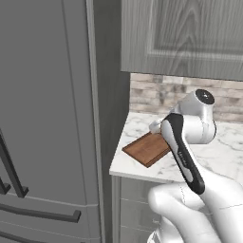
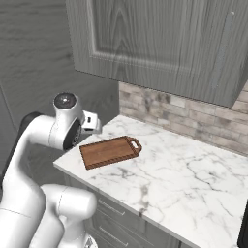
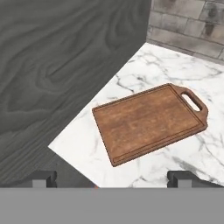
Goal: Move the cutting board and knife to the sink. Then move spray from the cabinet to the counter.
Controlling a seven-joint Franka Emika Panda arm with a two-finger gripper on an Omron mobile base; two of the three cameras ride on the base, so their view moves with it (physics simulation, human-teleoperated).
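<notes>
Nearest of all, the two small dark finger tips of the gripper [image 3: 112,178] are seen at the bottom of the hand view. They stand far apart, so the jaws are wide open, and nothing is held between them. The gripper hangs in the air above the near corner of the counter, apart from the board.

Just past the finger tips lies the flat, reddish-brown wooden cutting board [image 3: 148,122]. It is laid flat on the white marble counter with grey veins [image 3: 131,78], near the counter's front edge and close to its left end. The board is turned at a slant to the counter's edge. Its loop handle is at the far short end — the end pointing toward the back wall and to the right. The top of the board is bare.

In the left base view, part of the board [image 1: 147,148] is hidden behind the white arm. In the right base view the whole board [image 2: 109,151] is seen, with the white arm just to its left, and the counter [image 2: 193,184] stretches away to the right.

Beside the counter's left end a tall dark grey wood-grain panel [image 3: 65,65] stands. Behind the counter a wall of grey-brown bricks [image 2: 184,121] is seen. Above it hangs the grey wood-grain wall cabinet with a panelled door [image 2: 160,43] — the door is shut.
</notes>
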